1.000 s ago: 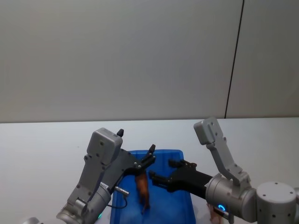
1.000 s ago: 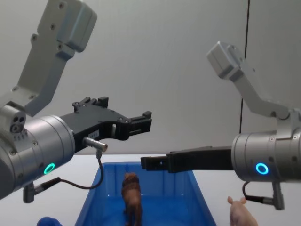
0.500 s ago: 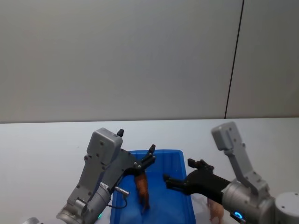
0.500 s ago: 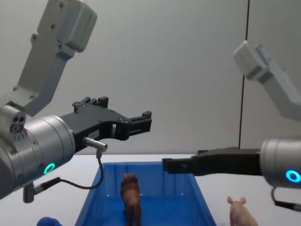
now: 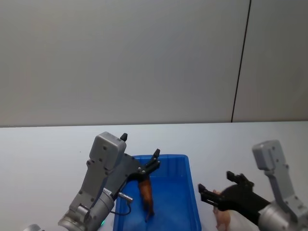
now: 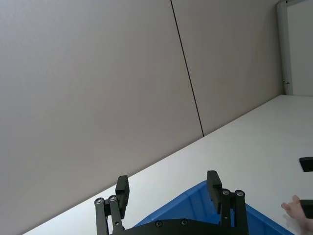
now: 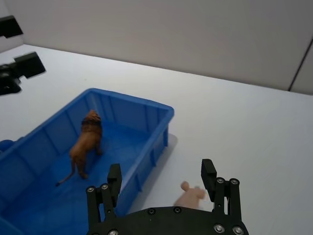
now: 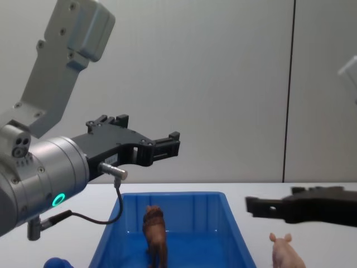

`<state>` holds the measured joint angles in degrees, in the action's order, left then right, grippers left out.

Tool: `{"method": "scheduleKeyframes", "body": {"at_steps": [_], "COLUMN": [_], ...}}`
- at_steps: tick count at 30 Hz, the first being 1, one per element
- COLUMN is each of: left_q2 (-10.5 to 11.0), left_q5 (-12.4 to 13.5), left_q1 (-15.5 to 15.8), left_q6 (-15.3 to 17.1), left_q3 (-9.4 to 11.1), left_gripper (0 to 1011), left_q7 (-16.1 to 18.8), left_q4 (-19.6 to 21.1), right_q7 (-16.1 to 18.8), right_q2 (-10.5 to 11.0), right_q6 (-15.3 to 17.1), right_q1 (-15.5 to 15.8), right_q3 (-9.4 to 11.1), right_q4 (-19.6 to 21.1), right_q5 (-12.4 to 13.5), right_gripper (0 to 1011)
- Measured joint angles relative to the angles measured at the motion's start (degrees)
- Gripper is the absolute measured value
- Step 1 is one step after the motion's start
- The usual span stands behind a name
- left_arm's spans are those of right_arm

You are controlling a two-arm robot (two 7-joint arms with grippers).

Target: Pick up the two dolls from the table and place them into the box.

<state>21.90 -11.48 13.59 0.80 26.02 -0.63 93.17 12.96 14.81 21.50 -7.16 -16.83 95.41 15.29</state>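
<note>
Table (image 5: 43, 154): right gripper (image 5: 214, 181) shifted off box (image 5: 193, 197), seemingly above pig (image 5: 223, 219).

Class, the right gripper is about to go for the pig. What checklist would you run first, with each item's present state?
1. Lion standing inside box: ok.
2. Pig on table, beside box, untouched: ok.
3. Right gripper open, above pig: ok.
4. Left gripper open, empty, over box, apart from pig: ok.
5. Pig centred under right gripper: cannot tell.
</note>
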Motion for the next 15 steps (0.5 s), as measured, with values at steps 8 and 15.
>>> {"method": "scheduleKeyframes", "body": {"at_steps": [8,15], "left_q2": [0.0,0.0], "left_q5": [0.0,0.0], "left_q1": [0.0,0.0], "left_q6": [0.0,0.0], "left_q3": [0.0,0.0], "left_gripper": [1002,1002], "left_q7": [0.0,0.0], "left_q4": [0.0,0.0], "right_q7": [-2.9,-3.6], "right_q2": [2.1,2.8], "right_q6": [0.5,1.9], "right_q1": [3.3,4.7], "right_q3": [0.9,1.2], "right_q4": [1.8,1.7], "right_q5": [1.7,2.9], "right_gripper": [1001,1001]}}
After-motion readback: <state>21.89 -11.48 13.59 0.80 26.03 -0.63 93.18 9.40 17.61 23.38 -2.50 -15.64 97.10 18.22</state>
